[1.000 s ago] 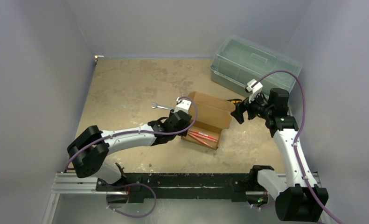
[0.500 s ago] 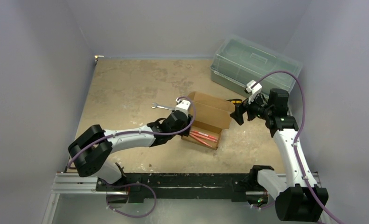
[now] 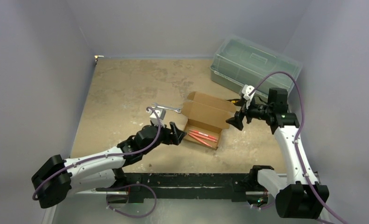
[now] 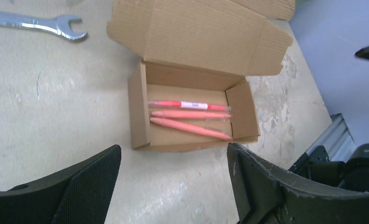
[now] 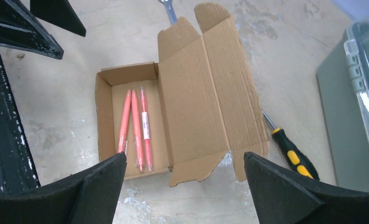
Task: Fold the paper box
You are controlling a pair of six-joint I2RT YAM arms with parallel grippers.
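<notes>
Open brown cardboard box (image 4: 196, 37) on a bench (image 4: 42, 93), just ahead of the left fingers (image 4: 80, 186) and below the right fingers (image 5: 285, 191). Both pairs are spread wide and hold nothing. The lid is open, with three pink pens (image 4: 189, 115) inside. Likely risk: a one-sided push on the lid may slide the light box or crumple its tuck flap. One pen has a white label, too small to read.

Robotics lab test cell. Plain grey walls (image 3: 33, 70) enclose a scuffed counter (image 3: 126, 84). Left arm (image 3: 98, 161) and right arm (image 3: 289, 144) mount on a base rail (image 3: 182, 179).
</notes>
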